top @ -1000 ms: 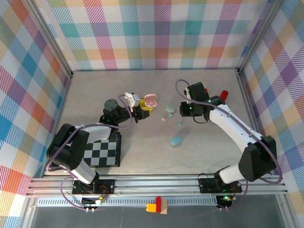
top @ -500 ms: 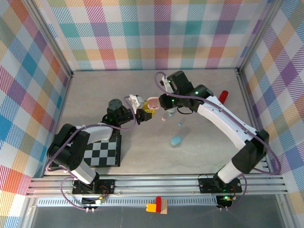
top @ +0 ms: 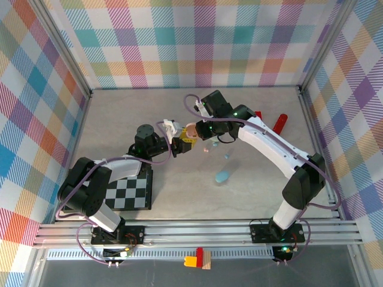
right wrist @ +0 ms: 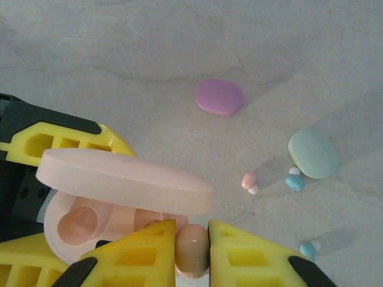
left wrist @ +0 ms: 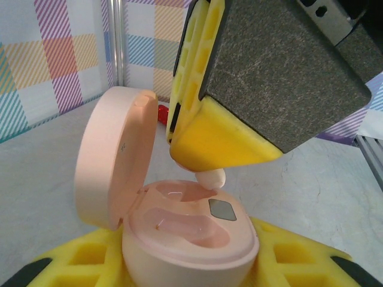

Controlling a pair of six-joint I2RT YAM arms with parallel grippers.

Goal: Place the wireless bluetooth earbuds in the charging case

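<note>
Grey desk [top: 119, 119], plaid walls: pink earbud [left wrist: 209, 177] hanging over open pink case [left wrist: 191, 239], mid-desk.
Right tool [right wrist: 191, 239] is pinching bud's sides; left tool [top: 182, 136] is clamping case base. Bud is looking tiny, light, slick; gripping flanks seems safest.

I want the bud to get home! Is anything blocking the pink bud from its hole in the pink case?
Nothing visible. The lid is flipped open, and the pink bud in the right gripper is right over the case slot.
</note>
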